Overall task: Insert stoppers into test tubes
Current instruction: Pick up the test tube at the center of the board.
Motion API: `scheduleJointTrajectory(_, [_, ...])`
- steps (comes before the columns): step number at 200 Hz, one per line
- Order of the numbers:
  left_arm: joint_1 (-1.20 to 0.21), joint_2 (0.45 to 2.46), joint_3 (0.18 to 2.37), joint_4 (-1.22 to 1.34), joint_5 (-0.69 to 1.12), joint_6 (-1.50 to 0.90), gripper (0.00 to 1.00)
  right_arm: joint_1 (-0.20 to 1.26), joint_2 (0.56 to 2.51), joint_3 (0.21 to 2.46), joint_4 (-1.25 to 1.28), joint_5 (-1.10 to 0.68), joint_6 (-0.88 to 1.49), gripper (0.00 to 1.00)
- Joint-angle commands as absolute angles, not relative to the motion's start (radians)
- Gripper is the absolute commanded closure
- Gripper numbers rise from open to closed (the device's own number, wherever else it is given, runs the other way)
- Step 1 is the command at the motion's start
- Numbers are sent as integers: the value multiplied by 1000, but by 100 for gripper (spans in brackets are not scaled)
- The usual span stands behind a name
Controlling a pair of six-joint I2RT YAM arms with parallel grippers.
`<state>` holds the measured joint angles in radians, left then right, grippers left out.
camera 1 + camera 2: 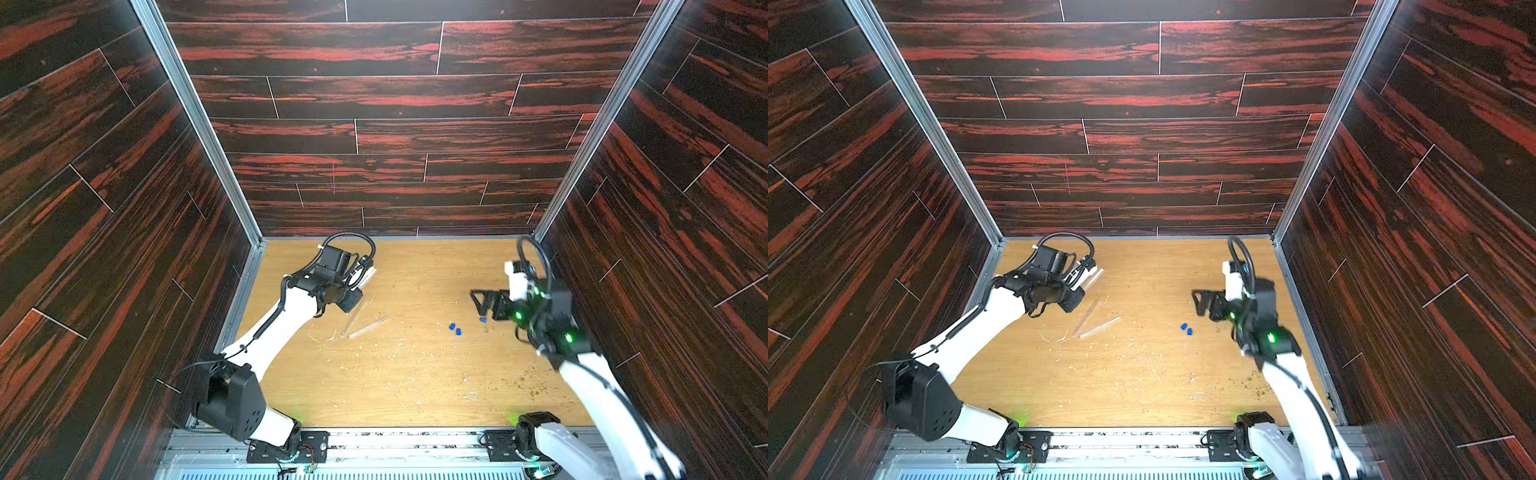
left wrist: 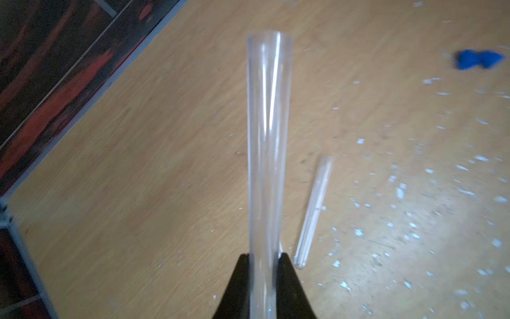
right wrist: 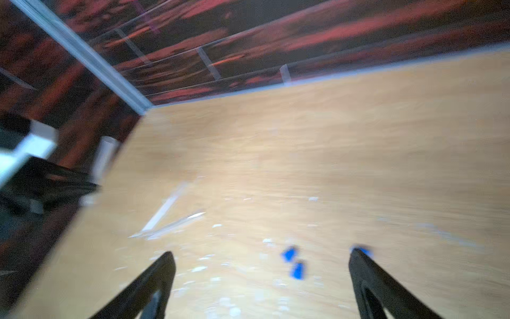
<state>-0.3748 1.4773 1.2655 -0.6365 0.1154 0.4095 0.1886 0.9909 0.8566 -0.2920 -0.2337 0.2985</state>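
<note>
**Enclosure walls** (image 1: 374,104): dark panels with red wood grain, closing the workspace on three sides and meeting at pale metal corner posts.

**Bench** (image 1: 415,386): a light wood-grain board that forms the working surface, seen in both top views.

**Left arm** (image 1: 286,316) and **right arm** (image 1: 590,382): white links with black joints, each rising from a base at the near edge. The left arm reaches toward the far left corner. The right arm stands close to the right wall.

**Left tool** (image 2: 263,258): clenched on the held test tube (image 2: 267,138), gripping it near one end. The tube is raised above the bench, and its square-cut far end points away from the fingers.

**Right tool** (image 3: 262,253): released, its jaws spread wide and high above the bench, with nothing between them.

**Steeper loose tube** (image 1: 353,318) and **flatter loose tube** (image 1: 369,326): clear tubes lying on the bench just beside the left arm's wrist, forming a narrow V.

**Paired stoppers** (image 1: 455,329): two bright blue plugs side by side on the bench, between the loose tubes and the right tool.

**Third stopper** (image 3: 364,250): a blue plug on the bench below the right fingers. There is no contact.

**Debris specks** (image 1: 399,345): pale flecks scattered across the bench.
</note>
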Motion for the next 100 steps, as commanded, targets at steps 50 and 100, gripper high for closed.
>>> scheduleJointTrajectory(50, [-373,1368,1168,-764,295,556,87,324,1245,1012,-183,-529,627,5])
scheduleJointTrajectory(100, [-373,1333,1121,-769,299,598,87,465,1461,1152,-153,-592,746,8])
